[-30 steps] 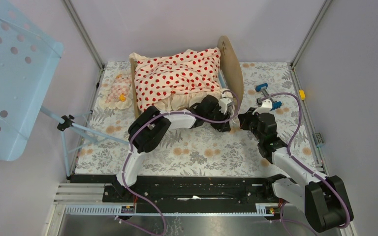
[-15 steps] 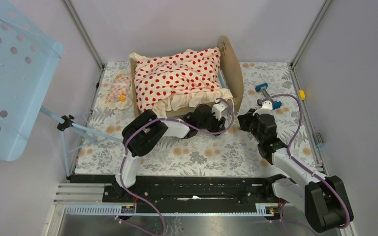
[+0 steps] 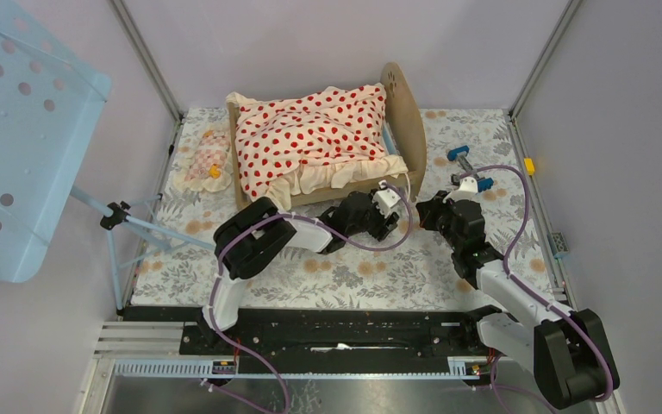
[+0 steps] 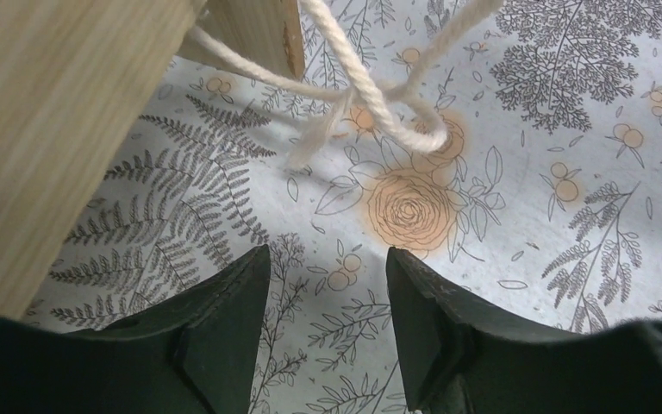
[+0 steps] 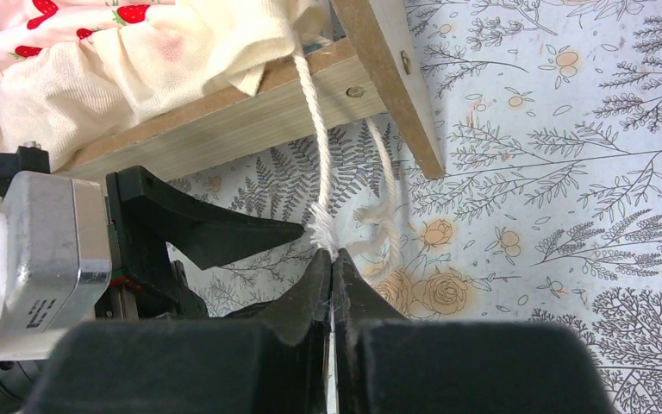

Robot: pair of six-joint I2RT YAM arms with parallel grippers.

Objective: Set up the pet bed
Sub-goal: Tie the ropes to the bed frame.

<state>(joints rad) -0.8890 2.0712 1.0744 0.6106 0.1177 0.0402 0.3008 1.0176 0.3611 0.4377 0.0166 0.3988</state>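
Note:
The pet bed, a light-wood frame with a rounded headboard at its right end, stands at the back of the mat. A red-dotted cream blanket covers its top. A white rope runs taut from the bed's near corner down to my right gripper, which is shut on its knotted end. In the top view that gripper sits just in front of the headboard leg. My left gripper hovers open over the mat beside the wooden side rail, nothing between its fingers. The rope's loops hang ahead of it.
A small pink checked pillow lies left of the bed. A blue clamp-like piece and a yellow bit lie at the right. A blue perforated panel on a stand leans in at the left. Cage walls enclose the mat.
My left gripper has shifted slightly beside the bed's side rail and opened wider. The blanket's ruffled edge now hangs free over the rail. The right arm has stayed put.

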